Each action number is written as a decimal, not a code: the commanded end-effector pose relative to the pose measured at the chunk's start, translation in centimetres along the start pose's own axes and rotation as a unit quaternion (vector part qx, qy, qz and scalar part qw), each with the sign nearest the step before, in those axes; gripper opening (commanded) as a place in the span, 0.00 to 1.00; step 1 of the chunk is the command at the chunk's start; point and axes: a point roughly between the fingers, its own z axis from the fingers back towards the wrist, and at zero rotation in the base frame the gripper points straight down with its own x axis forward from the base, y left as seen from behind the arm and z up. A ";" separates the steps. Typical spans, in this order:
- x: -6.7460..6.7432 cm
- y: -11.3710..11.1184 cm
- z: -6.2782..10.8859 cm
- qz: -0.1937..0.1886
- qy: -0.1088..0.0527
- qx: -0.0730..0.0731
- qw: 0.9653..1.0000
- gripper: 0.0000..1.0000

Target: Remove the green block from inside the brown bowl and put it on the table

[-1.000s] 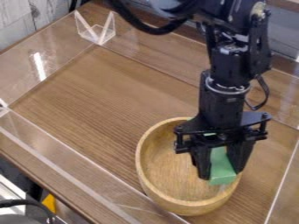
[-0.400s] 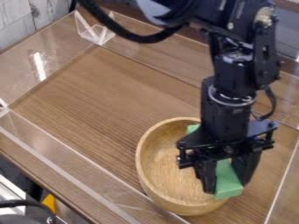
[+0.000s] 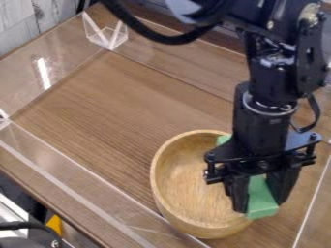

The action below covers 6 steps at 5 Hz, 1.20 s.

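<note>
The brown bowl [image 3: 165,184] stands on the table [image 3: 116,111] at the front right. Over its right side my black gripper [image 3: 262,194] points almost straight down, shut on the green block [image 3: 268,202]. The block lies roughly level between the fingers [image 3: 245,193], and a bit of green also shows behind the gripper body. Its near end is over the bowl's front-right rim, reaching past it; I cannot tell whether it touches the wood. The arm hides the bowl's far right rim.
Clear acrylic walls [image 3: 52,60] run around the table's edges, close to the bowl's front and right sides. A small clear folded stand [image 3: 104,32] sits at the back left. Bare wood-grain surface stretches to the left of and behind the bowl.
The gripper, still shut on the green block, has edged a little to the right and toward the camera in the picture. The bowl has not moved.
</note>
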 end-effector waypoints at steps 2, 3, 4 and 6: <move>0.6 0.0 1.2 0.011 -0.016 -0.034 0.999 0.00; 0.5 0.5 0.4 0.027 -0.020 -0.040 0.999 0.00; 0.7 0.3 0.6 0.025 -0.021 -0.042 0.999 0.00; 1.5 -0.5 1.1 -0.010 -0.022 -0.040 0.999 0.00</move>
